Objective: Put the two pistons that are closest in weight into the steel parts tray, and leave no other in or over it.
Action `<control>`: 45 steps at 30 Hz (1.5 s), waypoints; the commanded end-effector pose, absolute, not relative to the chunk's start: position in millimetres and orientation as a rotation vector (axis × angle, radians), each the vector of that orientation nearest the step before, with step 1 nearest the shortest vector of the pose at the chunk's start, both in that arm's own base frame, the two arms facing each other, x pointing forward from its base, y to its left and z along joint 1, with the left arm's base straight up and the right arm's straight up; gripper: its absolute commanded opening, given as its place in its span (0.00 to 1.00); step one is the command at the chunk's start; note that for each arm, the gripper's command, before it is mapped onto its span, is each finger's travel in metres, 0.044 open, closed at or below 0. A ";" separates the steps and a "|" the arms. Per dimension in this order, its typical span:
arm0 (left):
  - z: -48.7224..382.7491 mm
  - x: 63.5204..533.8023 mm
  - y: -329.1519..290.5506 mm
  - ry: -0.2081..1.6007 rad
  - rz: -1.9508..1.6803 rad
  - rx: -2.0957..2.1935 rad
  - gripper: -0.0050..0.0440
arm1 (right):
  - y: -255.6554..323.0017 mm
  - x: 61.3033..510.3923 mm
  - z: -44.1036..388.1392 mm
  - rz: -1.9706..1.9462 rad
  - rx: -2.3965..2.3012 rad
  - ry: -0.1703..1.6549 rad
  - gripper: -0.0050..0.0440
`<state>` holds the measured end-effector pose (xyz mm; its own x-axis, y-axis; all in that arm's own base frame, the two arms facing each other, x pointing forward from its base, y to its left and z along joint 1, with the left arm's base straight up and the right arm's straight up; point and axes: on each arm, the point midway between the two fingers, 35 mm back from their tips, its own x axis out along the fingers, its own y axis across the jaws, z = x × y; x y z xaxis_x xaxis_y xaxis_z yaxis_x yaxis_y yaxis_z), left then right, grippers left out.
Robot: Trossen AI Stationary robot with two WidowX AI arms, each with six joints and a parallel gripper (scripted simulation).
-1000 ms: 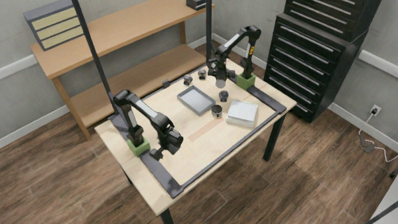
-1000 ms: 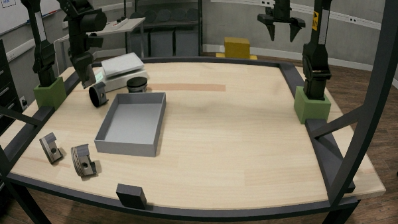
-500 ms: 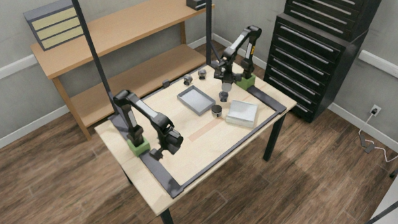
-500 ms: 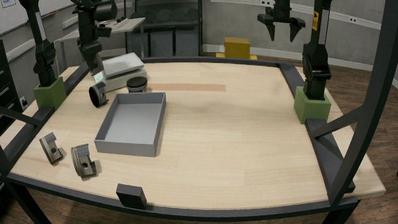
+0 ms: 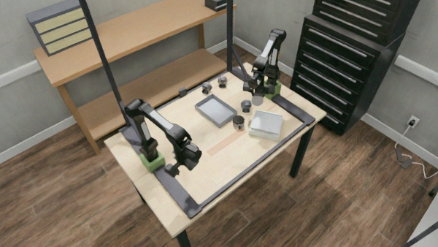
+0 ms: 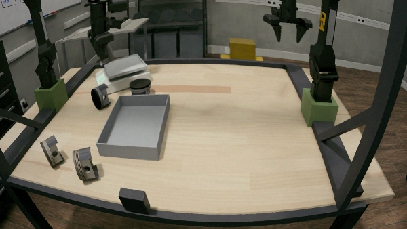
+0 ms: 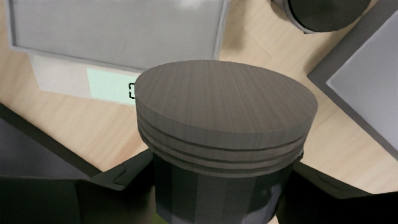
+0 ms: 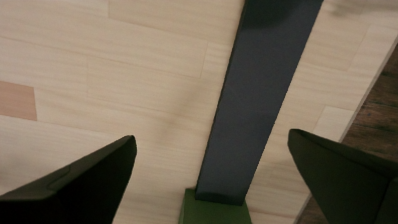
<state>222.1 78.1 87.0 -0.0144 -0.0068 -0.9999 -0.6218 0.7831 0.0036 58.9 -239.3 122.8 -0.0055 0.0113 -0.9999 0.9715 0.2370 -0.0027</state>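
gripping a piston [image 5: 258, 100] [image 6: 110, 53] [image 7: 225, 105] near the scale [image 5: 266, 124] [image 6: 125, 68] [image 7: 115, 30] with the left claw [image 5: 258, 91] [image 6: 105, 54] [image 7: 213, 152]

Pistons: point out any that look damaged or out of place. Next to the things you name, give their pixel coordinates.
None looks damaged. One piston [image 5: 238, 122] [image 6: 140, 87] stands crown up while the other three on the table lie on their sides; nothing seems wrong with that.

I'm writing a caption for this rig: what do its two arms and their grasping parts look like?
The left arm and right arm look alike: black, jointed, with pale strips along their links and green block bases. A yellow marking shows on the right arm. Each end effector is black, and the right one has two tapering, pointed fingers.
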 end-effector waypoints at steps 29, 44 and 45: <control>115.6 265.1 204.9 1.484 0.518 -0.515 0.43 | -244.4 61.3 131.3 -1.034 1.013 1.299 0.92; 115.4 273.2 212.2 1.457 0.709 -0.754 0.43 | -244.4 61.3 131.3 -1.034 1.013 1.299 0.92; 115.4 273.1 212.2 1.454 0.728 -0.776 0.43 | -244.4 61.3 131.3 -1.034 1.013 1.299 0.92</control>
